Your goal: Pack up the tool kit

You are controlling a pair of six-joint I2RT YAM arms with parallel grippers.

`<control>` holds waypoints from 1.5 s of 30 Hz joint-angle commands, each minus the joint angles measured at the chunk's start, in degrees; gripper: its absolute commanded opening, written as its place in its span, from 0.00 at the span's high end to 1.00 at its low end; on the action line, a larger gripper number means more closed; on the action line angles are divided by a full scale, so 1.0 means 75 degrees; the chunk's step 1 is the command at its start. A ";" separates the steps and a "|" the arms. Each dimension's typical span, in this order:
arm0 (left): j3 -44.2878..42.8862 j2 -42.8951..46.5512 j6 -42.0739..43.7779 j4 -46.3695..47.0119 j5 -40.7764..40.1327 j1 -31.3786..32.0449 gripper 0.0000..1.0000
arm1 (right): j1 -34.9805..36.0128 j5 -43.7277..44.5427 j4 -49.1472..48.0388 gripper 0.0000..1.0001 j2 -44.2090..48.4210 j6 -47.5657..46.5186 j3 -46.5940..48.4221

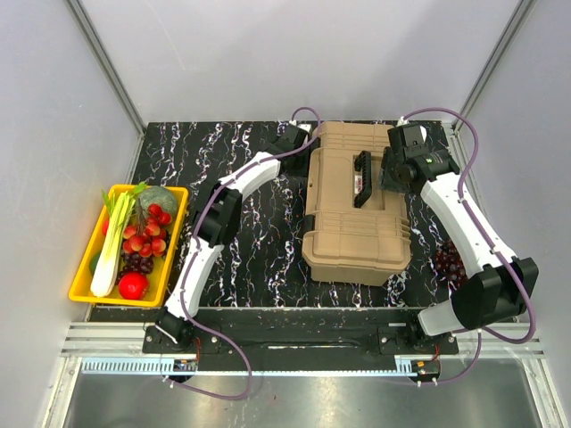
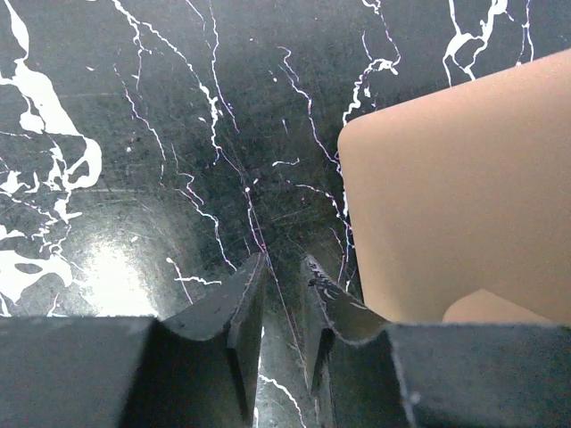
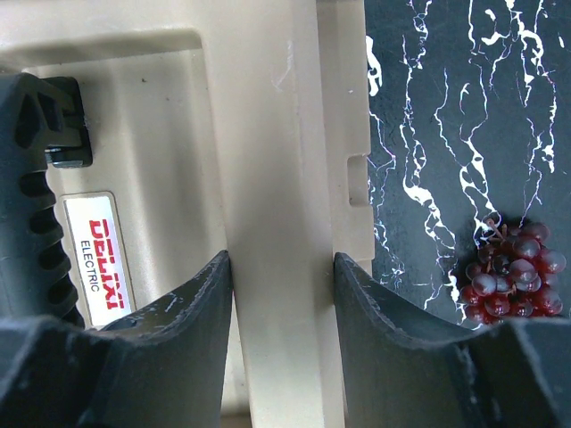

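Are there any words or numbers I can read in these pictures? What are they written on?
"DELIXI": big red letters on the white sticker on the lid of the toolbox, beside the black handle.
"ELECTRIC": small dark letters on the same sticker, right under the red word.
No other words, numbers or signs can be read in any view.

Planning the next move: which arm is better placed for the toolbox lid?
Likely right: the right gripper straddles a rib of the toolbox lid by the handle; the left gripper is beside its corner, over table.
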State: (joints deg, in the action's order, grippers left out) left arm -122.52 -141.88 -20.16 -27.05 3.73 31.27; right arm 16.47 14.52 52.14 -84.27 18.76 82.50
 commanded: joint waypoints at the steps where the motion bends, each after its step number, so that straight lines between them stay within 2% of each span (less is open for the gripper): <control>1: -0.0188 0.0179 -0.0334 0.0911 0.0969 0.0776 0.73 | 0.0289 -0.1609 0.0279 0.57 -0.0682 0.0416 -0.0641; 4: 0.0209 0.0599 -0.0977 0.0969 0.0675 0.0532 0.73 | 0.0288 -0.1527 0.0279 0.57 -0.0600 0.0509 -0.0594; 8: 0.1672 0.1653 -0.2126 0.1951 0.0745 -0.0148 0.71 | 0.0288 -0.1398 0.0138 0.56 -0.0471 0.0697 -0.0547; 10: 0.2352 0.2204 -0.2338 0.2270 0.0641 -0.0429 0.69 | 0.0288 -0.1304 0.0138 0.55 -0.0424 0.0732 -0.0430; 14: 0.2940 0.3154 -0.2292 0.2154 0.0265 -0.0781 0.62 | 0.0289 -0.1000 0.0149 0.52 -0.0377 0.0756 0.0085; 18: 0.3187 0.4010 -0.2140 0.1733 -0.0027 -0.1086 0.46 | 0.0288 -0.0543 0.0220 0.47 -0.0366 0.0721 0.0916; 23: 0.3492 0.5111 -0.1625 0.1054 -0.0250 -0.1297 0.05 | 0.0277 0.0323 0.0221 0.37 -0.0074 0.0732 0.1644; 24: 0.3550 0.5392 -0.1485 0.0878 -0.0367 -0.1321 0.01 | 0.0277 0.0534 0.0116 0.33 0.0125 0.0732 0.1598; 28: 0.3843 0.6470 -0.1051 0.0197 -0.0696 -0.1473 0.01 | 0.0253 0.1273 -0.0447 0.16 0.0980 0.0639 0.1200; 29: 0.3971 0.6751 -0.0969 0.0103 -0.0684 -0.1497 0.01 | 0.0242 0.1518 -0.0518 0.03 0.1237 0.0604 0.1141; 30: 0.4123 0.7021 -0.0863 0.0044 -0.0719 -0.1532 0.01 | 0.0242 0.1729 -0.0542 0.00 0.1391 0.0522 0.1106; 37: 0.5832 0.9398 -0.0523 -0.0226 -0.1773 -0.1567 0.01 | 0.0206 0.3498 -0.0741 0.01 0.2538 0.0088 0.0638; 45: 0.7241 1.2328 -0.0452 -0.0565 -0.2969 -0.1567 0.01 | 0.0206 0.4227 -0.1303 0.00 0.4063 0.0263 -0.0206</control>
State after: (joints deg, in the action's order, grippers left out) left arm -70.89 -58.17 -25.06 -30.81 -11.99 19.79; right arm 18.00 40.51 46.48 -58.04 20.18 82.78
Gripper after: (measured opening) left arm 0.988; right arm 0.993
